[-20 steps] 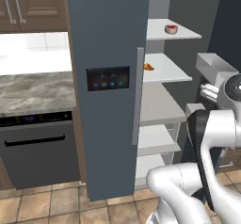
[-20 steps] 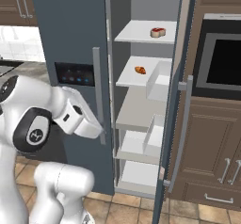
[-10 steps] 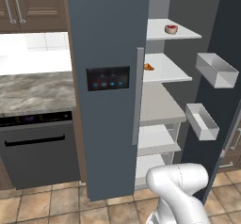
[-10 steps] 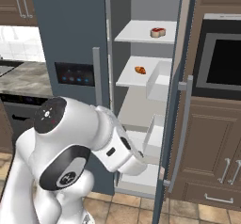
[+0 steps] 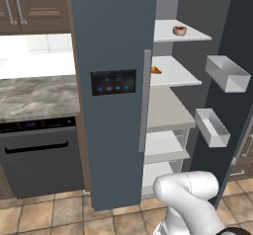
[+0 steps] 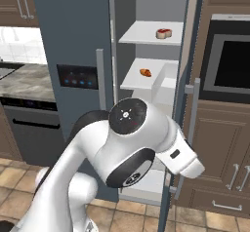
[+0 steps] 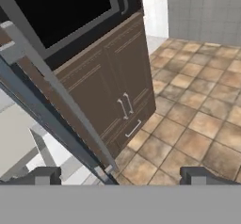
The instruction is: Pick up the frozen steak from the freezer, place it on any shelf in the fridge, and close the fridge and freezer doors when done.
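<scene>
The frozen steak (image 5: 179, 30) rests on a shelf (image 5: 184, 35) in the open compartment. The gripper (image 7: 120, 176), spread and apparently empty, hangs low beside the open door (image 6: 188, 109), which remains unclosed.

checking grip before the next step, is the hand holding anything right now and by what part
Nothing is held. The hand is open, its fingertips apart with only floor tiles and the door edge between them. The frozen steak sits on the top shelf.

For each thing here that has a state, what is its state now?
freezer door: shut.
fridge door: open.
frozen steak: lying on the top shelf.
orange item: lying on the second shelf.
gripper: open, holding nothing, at the fridge door handle.
</scene>
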Controlling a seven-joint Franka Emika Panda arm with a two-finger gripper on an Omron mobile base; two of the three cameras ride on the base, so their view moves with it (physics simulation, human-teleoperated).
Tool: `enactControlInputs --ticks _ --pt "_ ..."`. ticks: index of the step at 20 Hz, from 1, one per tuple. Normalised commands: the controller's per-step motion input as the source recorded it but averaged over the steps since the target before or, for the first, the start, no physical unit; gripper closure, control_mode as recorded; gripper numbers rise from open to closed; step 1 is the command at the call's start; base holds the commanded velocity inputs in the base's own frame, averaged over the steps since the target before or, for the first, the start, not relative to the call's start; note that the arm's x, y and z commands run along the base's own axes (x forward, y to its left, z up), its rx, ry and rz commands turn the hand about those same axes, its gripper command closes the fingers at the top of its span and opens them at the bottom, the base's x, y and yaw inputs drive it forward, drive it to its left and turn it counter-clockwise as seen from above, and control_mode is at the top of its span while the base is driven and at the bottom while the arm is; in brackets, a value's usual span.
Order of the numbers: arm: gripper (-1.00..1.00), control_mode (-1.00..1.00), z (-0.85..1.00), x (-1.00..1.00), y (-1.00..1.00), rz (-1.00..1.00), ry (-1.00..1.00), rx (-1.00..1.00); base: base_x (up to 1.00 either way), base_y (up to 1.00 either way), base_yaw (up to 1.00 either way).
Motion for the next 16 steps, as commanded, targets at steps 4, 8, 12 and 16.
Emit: enactControlInputs --ticks 4,8,12,16 --pt "-1.00 -1.00 -0.24 0.50 -0.64 0.06 0.00 0.00 0.00 0.00 0.00" --pt "-1.00 -1.00 -0.21 0.64 -0.53 0.11 0.00 0.00 0.00 0.00 0.00" --pt "-1.00 -1.00 -0.12 0.67 -0.51 0.11 0.00 0.04 0.00 0.00 0.00" --pt "-1.00 -1.00 -0.17 0.55 -0.56 0.10 -0.01 0.09 0.00 0.00 0.00"
